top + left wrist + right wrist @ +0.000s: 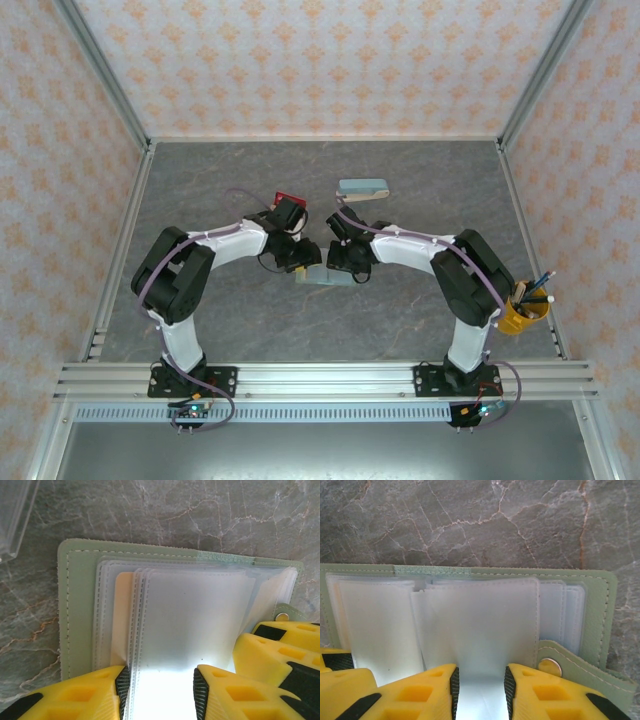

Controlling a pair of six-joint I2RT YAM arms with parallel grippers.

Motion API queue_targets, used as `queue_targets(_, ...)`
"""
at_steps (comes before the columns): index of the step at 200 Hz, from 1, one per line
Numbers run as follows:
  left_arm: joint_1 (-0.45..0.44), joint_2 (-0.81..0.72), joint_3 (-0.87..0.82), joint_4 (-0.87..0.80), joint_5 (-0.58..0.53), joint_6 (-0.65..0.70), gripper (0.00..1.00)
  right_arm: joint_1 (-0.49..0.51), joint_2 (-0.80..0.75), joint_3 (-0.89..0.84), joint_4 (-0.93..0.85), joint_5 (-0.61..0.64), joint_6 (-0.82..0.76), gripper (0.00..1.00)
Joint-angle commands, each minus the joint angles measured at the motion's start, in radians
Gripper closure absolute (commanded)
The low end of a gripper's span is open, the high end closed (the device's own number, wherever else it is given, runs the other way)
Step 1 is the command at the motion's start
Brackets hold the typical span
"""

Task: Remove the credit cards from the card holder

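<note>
Left pincer (pixel 161 685) and right pincer (pixel 480 682), spread, straddled the soft sage-green bifold card holder (pixel 77 605); we judged pinning one panel wise.

Top: high behind the arms (pixel 400 245), facing down across the table (pixel 300 330).
Left wrist: close above the holder (pixel 75 605).
Right wrist: same holder, close, seemingly from the same side.

From above, the card holder (pixel 318 278) lies mostly beneath both wrists, and its slots are too small to tell. The left end effector (pixel 160 690) and the bottom edge hide its near side. One tan card (pixel 122 615) shows only as a strip, and glare whitens the sleeves. A clear object (pixel 12 520) is cut off at the upper-left corner.
</note>
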Motion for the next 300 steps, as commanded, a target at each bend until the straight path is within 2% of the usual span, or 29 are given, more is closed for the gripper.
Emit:
queue_targets(1, -0.015, 0.023, 0.001, 0.010, 0.042, 0.020, 0.60, -0.003, 0.025, -0.028, -0.005, -0.014, 0.012, 0.68)
queue_targets(40, -0.015, -0.027, -0.028, 0.093, 0.119, 0.018, 0.68, -0.013, 0.002, -0.045, 0.021, -0.035, 0.017, 0.69)
queue_targets(68, -0.014, -0.045, -0.042, 0.137, 0.160, 0.015, 0.69, -0.021, -0.025, -0.057, 0.047, -0.057, 0.020, 0.70)
queue_targets(150, -0.015, -0.094, -0.051, 0.148, 0.165, 0.022, 0.75, -0.031, -0.098, -0.079, 0.064, -0.045, 0.026, 0.70)
queue_targets(187, -0.015, -0.084, -0.052, 0.173, 0.196, 0.012, 0.74, -0.031, -0.146, -0.093, 0.049, 0.022, 0.036, 0.70)
queue_targets(236, -0.017, -0.066, -0.077, 0.289, 0.266, -0.054, 0.74, -0.031, -0.242, -0.136, 0.039, 0.163, 0.058, 0.68)
queue_targets(300, -0.056, -0.037, -0.042, 0.301, 0.270, -0.059, 0.73, -0.033, -0.338, -0.189, 0.044, 0.273, 0.093, 0.66)
